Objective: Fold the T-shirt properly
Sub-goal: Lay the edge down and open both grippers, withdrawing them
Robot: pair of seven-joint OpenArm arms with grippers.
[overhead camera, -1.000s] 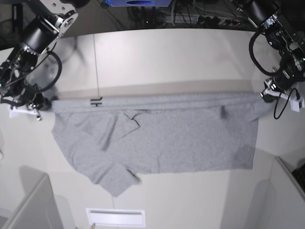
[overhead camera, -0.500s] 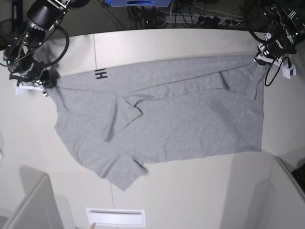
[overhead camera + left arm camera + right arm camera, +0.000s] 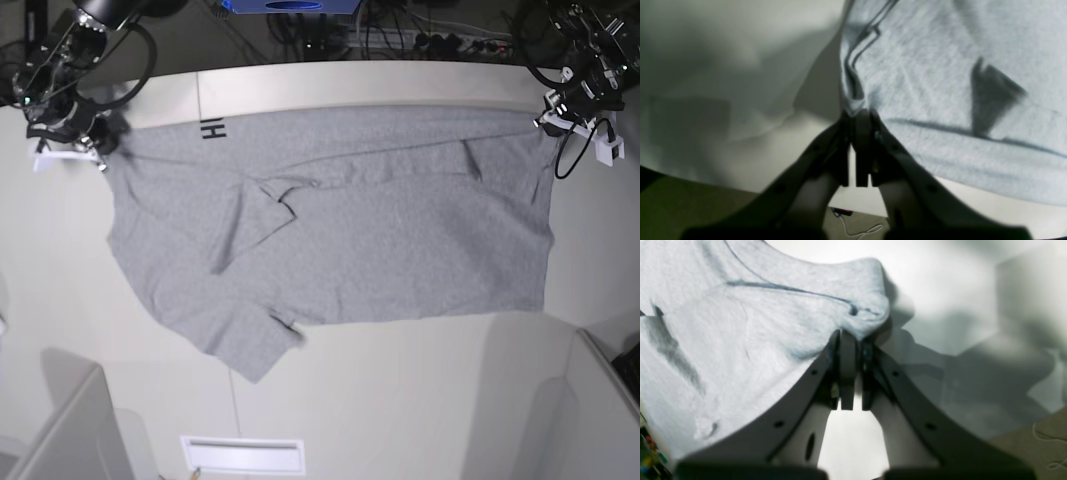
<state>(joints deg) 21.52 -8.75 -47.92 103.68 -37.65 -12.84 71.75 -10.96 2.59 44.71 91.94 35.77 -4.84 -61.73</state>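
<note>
The heather-grey T-shirt (image 3: 350,230) lies spread across the white table (image 3: 400,400), with a sleeve pointing to the front left. A bit of black lettering (image 3: 211,130) shows at its far edge. My left gripper (image 3: 548,118) is shut on the shirt's far right corner. In the left wrist view, that gripper (image 3: 857,115) pinches a bunched hem of the T-shirt (image 3: 940,66). My right gripper (image 3: 105,150) is shut on the far left corner. The right wrist view shows this gripper (image 3: 851,336) clamping a fold of the T-shirt (image 3: 740,323).
Cables and a blue device (image 3: 290,6) run along the table's far edge. A white slotted plate (image 3: 242,455) lies at the front. Grey bin walls stand at the front left (image 3: 60,430) and front right (image 3: 600,400) corners.
Both grippers have carried the shirt's held edge toward the far side of the table. The folded-over top layer is still folded over and the shirt now lies farther back.
</note>
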